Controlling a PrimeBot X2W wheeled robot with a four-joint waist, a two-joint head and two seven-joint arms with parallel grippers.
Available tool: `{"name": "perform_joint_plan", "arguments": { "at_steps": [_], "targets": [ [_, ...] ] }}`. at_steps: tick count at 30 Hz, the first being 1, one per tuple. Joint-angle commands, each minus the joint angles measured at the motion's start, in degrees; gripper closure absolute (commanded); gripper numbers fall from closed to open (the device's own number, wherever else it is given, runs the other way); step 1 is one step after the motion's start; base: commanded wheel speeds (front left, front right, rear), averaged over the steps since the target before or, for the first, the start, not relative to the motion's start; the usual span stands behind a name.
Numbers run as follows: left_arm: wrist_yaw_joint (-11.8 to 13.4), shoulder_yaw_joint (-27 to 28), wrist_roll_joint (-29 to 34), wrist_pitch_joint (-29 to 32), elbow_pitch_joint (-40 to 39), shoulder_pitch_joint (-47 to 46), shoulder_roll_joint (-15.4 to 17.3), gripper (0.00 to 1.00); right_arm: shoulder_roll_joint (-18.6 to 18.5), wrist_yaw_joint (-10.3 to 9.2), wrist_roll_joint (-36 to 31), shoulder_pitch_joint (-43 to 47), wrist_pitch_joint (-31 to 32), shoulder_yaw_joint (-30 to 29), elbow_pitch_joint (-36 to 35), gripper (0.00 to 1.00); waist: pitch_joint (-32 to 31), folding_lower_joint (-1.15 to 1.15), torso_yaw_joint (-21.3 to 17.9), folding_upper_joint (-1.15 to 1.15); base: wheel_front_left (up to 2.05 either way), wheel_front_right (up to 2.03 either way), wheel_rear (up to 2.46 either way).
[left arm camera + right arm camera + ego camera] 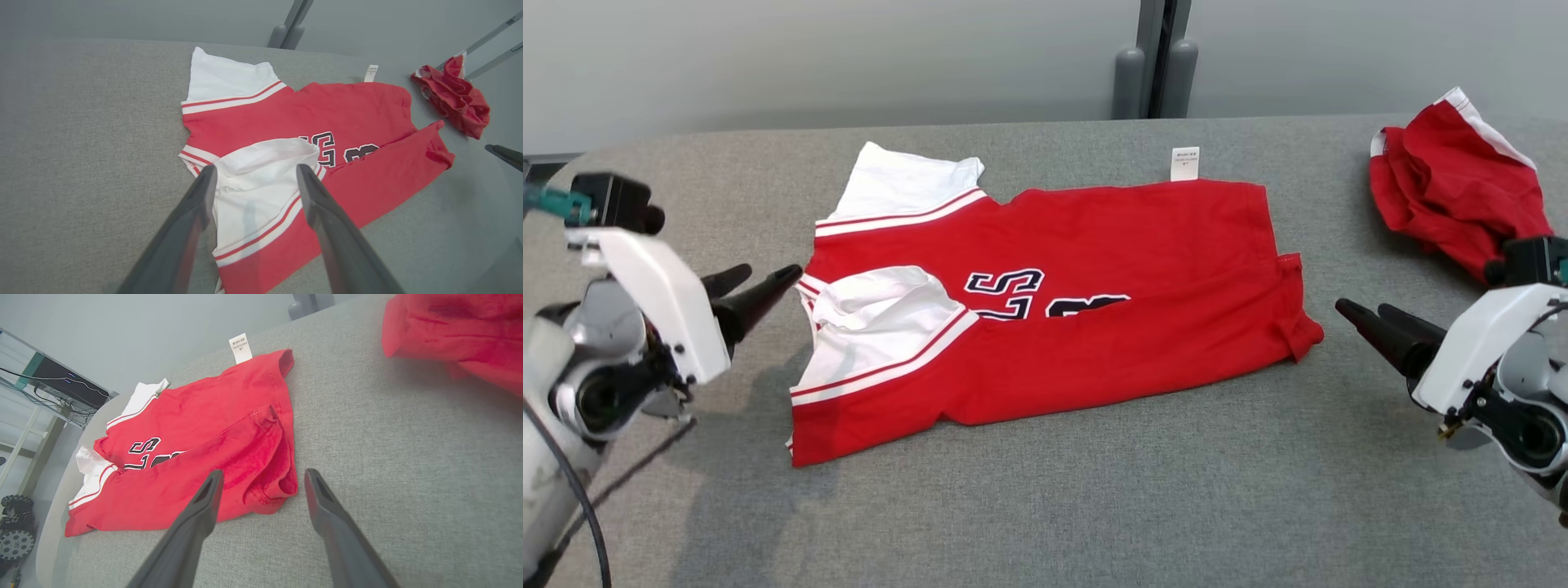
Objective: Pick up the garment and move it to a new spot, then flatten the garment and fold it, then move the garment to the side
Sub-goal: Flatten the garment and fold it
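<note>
While both arms hang at either end of the cloth, the red jersey (1111, 269) lies mid-table (1094, 506), its near edge folded over part of the black lettering and its white sleeves toward the robot's left.

Left gripper (768, 274): fingers spread wide, empty, tips just beside the sleeve end; contact unclear.

Right gripper (1364, 309): wide too, empty, near the hem end, apart from it.

Crumpled red garment (1445, 188) sits well apart, far right. White label (1185, 163) juts from the jersey's back edge.
</note>
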Motion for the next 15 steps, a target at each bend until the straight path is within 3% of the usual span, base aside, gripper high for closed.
{"name": "perform_joint_plan", "arguments": {
  "at_steps": [1, 8, 15],
  "targets": [
    [0.92, 0.37, 1.38, -2.96, -1.18, 2.32, 0.63, 0.00, -0.22, 0.02, -0.17, 1.31, -1.17, -0.06, -0.11, 0.00, -0.46, 0.00, -0.02, 0.00, 0.00, 0.00, 0.00],
    [8.39, 1.26, 6.42, -17.45, -7.25, 10.79, 1.31, 0.00, 0.51, 0.02, -0.98, 4.08, -5.17, -0.44, 0.88, 0.00, -0.60, 0.00, 0.77, 0.00, 0.00, 0.00, 0.00],
    [15.54, 1.06, 9.37, -27.15, -11.31, 18.49, -0.85, 0.00, 1.58, 0.02, -1.19, 5.61, -7.31, -0.57, 3.10, 0.00, -0.27, 0.00, 2.08, 0.00, 0.00, 0.00, 0.00]
  ]
}}
